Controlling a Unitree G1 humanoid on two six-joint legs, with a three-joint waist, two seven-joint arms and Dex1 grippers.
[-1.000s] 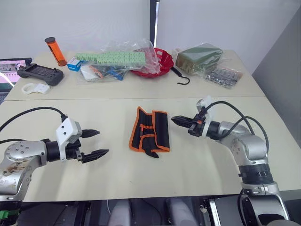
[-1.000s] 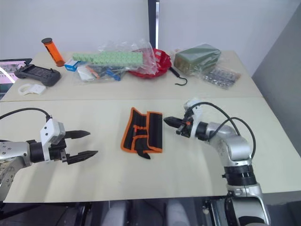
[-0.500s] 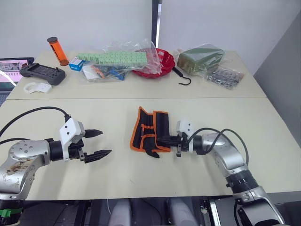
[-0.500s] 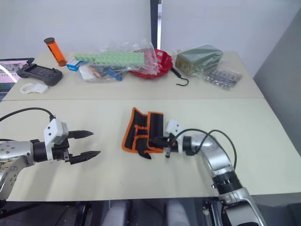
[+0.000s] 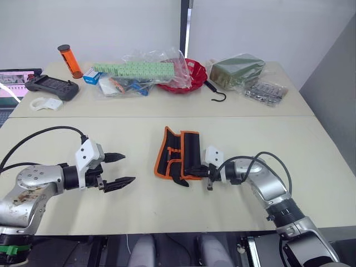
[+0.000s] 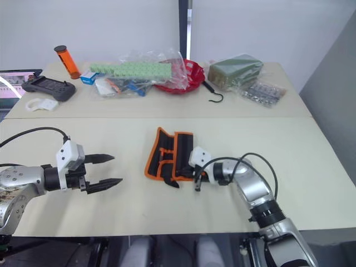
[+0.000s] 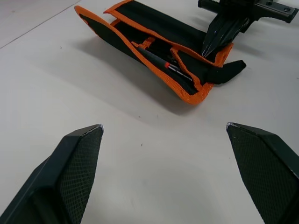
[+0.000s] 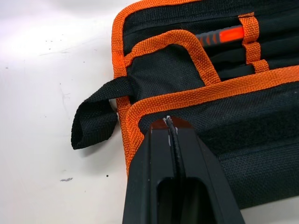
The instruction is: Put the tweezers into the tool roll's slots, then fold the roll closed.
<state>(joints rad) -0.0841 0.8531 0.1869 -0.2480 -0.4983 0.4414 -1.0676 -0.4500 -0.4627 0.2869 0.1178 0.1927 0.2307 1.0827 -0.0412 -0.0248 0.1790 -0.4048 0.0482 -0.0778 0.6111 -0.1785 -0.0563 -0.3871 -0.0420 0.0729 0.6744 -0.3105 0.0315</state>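
The right gripper [image 5: 192, 169] has its 2 black fingers pressed together with no gap, their tips resting on the orange-edged flap of the tool roll [image 5: 179, 154]; in the right wrist view nothing can be made out between them. That arm reaches in from the front right corner of the near table [image 5: 139, 206], forearm low and almost level with the top, a black cable looping above it. The left gripper [image 5: 118, 169] hangs just above the near table toward its front left, well apart from the roll, its 2 fingers spread wide and pointing toward the roll, holding nothing.

1 tool roll lies near the middle of the near table, partly folded, with a black strap [image 8: 93, 122] sticking out at its front end. Inside, 1 slim tool with a red band [image 8: 223, 35] sits under 1 orange loop; how many tweezers are tucked in cannot be told.

On the far table [image 5: 161, 105] there are 1 orange tube [image 5: 69, 61], 1 black controller [image 5: 50, 87], 1 red bowl [image 5: 186, 78], 1 black hook [image 5: 216, 93] and several plastic bags.
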